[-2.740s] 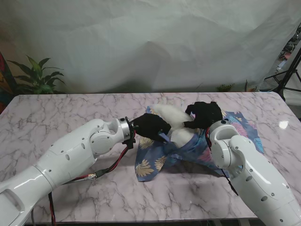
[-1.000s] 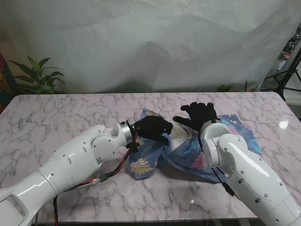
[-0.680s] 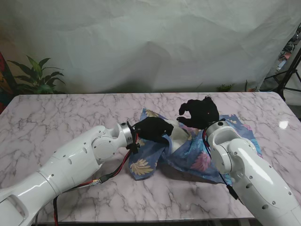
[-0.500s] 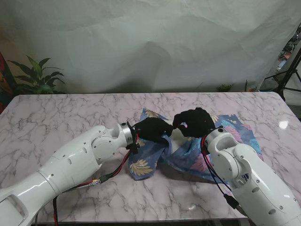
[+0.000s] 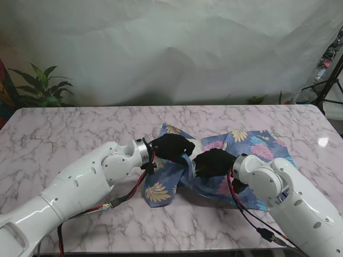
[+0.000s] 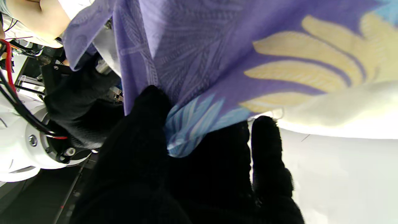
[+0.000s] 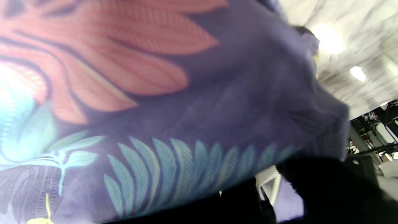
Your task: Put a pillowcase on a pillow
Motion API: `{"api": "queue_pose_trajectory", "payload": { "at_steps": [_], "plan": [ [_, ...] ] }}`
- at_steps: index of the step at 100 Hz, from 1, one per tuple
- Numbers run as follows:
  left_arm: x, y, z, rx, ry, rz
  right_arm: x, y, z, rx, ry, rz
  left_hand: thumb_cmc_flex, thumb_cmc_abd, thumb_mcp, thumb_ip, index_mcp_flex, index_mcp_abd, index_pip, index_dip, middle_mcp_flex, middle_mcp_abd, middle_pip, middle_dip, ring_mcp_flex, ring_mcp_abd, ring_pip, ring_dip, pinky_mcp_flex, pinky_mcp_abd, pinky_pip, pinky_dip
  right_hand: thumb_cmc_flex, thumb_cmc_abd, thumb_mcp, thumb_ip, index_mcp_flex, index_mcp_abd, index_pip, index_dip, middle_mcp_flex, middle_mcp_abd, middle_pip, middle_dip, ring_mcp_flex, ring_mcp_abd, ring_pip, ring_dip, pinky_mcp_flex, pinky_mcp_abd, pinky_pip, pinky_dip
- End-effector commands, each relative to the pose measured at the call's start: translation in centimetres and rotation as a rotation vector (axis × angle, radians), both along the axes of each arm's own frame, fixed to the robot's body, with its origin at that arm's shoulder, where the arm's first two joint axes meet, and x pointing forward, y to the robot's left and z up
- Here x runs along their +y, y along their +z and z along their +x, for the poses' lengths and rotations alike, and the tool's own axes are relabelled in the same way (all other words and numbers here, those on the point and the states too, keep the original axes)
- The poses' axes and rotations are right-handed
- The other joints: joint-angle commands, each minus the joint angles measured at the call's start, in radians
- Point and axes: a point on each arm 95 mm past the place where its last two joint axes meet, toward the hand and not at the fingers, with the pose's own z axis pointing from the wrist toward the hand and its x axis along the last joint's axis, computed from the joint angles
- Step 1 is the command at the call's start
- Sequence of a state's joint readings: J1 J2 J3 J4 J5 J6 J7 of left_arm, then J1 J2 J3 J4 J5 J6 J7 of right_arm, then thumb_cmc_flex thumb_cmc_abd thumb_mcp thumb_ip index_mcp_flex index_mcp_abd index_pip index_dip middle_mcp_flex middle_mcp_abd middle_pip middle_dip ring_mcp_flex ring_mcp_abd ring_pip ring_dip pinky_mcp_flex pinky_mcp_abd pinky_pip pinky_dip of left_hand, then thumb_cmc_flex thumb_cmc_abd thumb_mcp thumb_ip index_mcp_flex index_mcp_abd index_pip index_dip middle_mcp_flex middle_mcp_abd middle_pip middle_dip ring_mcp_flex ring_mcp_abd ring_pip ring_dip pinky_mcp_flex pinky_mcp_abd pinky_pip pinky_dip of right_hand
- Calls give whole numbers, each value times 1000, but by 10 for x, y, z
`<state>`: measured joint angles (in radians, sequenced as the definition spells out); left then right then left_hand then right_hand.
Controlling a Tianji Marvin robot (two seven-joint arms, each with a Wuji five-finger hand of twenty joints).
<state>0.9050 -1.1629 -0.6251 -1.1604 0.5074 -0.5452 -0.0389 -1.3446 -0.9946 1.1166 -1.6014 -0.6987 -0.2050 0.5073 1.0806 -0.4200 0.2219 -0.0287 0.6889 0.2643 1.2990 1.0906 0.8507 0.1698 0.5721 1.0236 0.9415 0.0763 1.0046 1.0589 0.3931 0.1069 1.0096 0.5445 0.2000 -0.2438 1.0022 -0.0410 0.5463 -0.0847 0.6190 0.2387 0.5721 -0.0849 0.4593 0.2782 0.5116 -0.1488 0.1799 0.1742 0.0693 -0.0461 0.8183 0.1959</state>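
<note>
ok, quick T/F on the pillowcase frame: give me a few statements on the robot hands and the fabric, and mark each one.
1. The left robot hand pinches a fold of the pillowcase. True.
2. The pillowcase is plain white. False: it is blue-purple with yellow, pink and teal leaves.
3. The right robot hand hovers high over the fabric. False: it is down on the pillowcase.
4. A sliver of the white pillow shows between the hands. True.
5. The table is wood. False: it is marble-patterned.

pillow [image 5: 198, 145] mostly under pillowcase [image 5: 252, 144]
</note>
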Motion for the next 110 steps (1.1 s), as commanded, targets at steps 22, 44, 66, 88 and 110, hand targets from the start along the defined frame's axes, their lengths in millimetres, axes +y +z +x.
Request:
{"api": "queue_pose_trajectory", "payload": {
  "at_steps": [22, 44, 66, 88, 110],
  "plan": [
    [4, 27, 4, -46, 45, -27, -19, -39, 6, 146, 83, -169, 19, 52, 52, 35, -54, 221, 69, 33, 31, -170, 18, 3, 20, -24, 16, -1, -7, 10, -9, -16, -33, 41, -40, 25, 4, -31, 0, -15, 12, 5, 1, -4, 18, -11, -12, -12, -9, 14, -22, -20],
    [11, 21, -5, 95, 35, -77, -33, -47, 10, 159, 78, -248, 7, 36, 56, 26, -272, 39, -18, 171, 73, -171, -59, -5, 76, -52, -10, -5, -45, 29, -15, -9, -12, 35, -15, 27, 25, -54, 24, -4, 42, -6, 13, 0, 44, -15, -3, -8, 11, 20, -11, -17],
    [21, -9, -11, 208, -73, 23, -42, -40, 8, 103, 16, -256, 15, 55, 81, 35, -350, -172, -804, -702, 17, -194, 43, 22, 39, -114, 64, 98, -81, 0, -7, 49, 1, 24, 16, 19, 36, -68, 46, 7, 59, -14, 19, 4, 59, -14, 1, -6, 26, 27, 4, -10],
    [24, -31, -6, 190, -121, 78, -44, -35, 5, 90, 2, -260, -38, 64, 197, 52, -250, -229, -874, -799, -95, -255, 209, 75, -58, -169, 161, 119, -101, -14, 7, 83, 7, 27, 26, 13, 40, -69, 52, 10, 65, -16, 21, 5, 64, -15, 1, -5, 29, 21, 9, -6],
    [15, -40, -6, 182, -131, 129, -41, -36, 5, 90, 11, -263, -202, 142, 122, 18, -456, -208, -1008, -867, -321, -274, 259, 51, -230, -169, 58, 126, -151, -28, -11, 91, 18, 26, 38, 12, 40, -72, 55, 13, 65, -18, 22, 6, 65, -15, 0, -5, 31, 21, 12, -4]
  ]
}}
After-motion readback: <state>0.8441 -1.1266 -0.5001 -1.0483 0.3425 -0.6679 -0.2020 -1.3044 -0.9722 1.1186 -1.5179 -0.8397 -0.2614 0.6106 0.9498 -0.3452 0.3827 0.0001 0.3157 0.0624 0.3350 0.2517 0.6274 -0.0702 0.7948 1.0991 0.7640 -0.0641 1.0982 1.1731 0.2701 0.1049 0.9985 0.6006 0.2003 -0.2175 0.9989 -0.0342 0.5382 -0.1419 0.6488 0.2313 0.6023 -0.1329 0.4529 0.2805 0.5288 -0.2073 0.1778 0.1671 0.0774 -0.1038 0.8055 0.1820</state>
